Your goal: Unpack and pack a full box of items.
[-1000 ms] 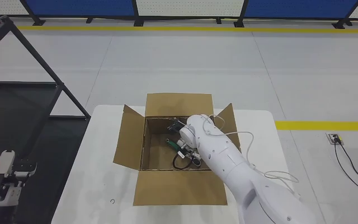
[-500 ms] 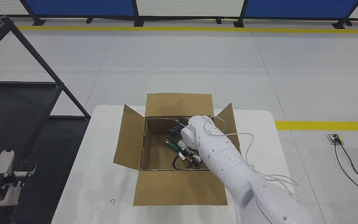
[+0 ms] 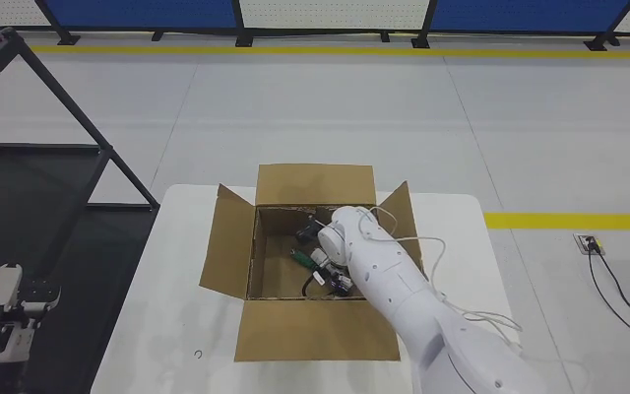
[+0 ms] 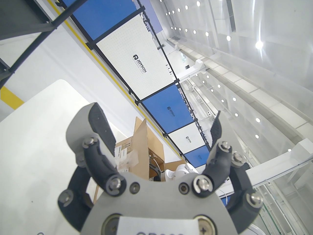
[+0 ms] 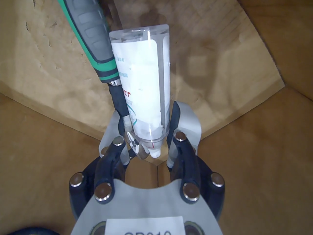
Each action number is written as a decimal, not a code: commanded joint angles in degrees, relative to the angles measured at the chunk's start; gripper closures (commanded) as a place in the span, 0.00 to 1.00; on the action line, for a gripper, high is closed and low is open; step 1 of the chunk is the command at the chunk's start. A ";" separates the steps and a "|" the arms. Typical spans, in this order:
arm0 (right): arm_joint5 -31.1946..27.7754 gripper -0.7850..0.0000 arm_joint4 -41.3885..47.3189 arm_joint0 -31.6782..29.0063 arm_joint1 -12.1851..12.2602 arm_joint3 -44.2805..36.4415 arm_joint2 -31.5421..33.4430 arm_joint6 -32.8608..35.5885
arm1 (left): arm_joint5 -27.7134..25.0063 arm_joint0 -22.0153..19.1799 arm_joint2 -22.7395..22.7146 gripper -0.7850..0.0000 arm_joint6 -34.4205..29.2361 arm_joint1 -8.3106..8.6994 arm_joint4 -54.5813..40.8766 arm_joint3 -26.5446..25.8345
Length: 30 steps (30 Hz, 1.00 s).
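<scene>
Right gripper (image 5: pixel 146 121), jaws closing on the clear bottle (image 5: pixel 144 79), needed a straight lift clear of the screwdriver (image 5: pixel 83 18) at ten o'clock; left gripper (image 4: pixel 157 118) stood open.

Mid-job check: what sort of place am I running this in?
Probably an industrial hall or factory test floor: yellow floor line, blue and white partition panels along it, and a high ceiling with rows of lights. The cardboard box sits on a white table.
</scene>
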 commanded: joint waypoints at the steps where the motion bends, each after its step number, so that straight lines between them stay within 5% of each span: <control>1: -0.53 1.00 0.35 0.21 0.06 0.13 0.36 -0.20 | -0.01 -0.09 0.11 0.00 -0.01 0.00 0.08 0.07; 30: -13.75 1.00 5.71 4.36 2.86 -1.75 5.98 -2.93 | 0.18 -0.78 1.89 0.00 -0.97 0.05 1.04 -0.65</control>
